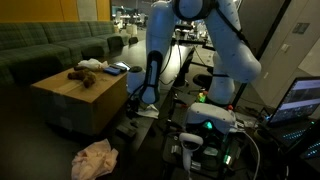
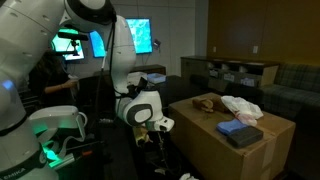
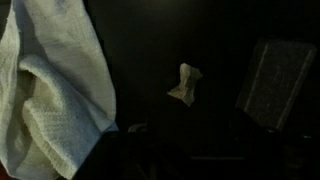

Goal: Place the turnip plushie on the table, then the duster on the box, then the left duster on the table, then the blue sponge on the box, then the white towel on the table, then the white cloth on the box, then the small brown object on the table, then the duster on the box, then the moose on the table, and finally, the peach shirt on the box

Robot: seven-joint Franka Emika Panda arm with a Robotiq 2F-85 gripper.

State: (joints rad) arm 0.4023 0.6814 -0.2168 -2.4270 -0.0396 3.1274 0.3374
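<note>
In an exterior view the white arm [image 1: 152, 60] bends steeply down just beside the box [image 1: 70, 108], which carries one moose [image 1: 86, 76] and one blue sponge [image 1: 118, 68]; one peach shirt [image 1: 95, 158] lies on the table. In an exterior view one white cloth [image 2: 240, 106] lies beside the moose. In the wrist view one white towel [image 3: 50, 90] fills the left against a dark surface; the jaws are lost in darkness, so I cannot tell their opening or hold

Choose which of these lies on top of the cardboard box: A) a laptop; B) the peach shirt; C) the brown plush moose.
C: the moose rests on top of the box in both exterior views; the peach shirt lies lower down, beside it.
</note>
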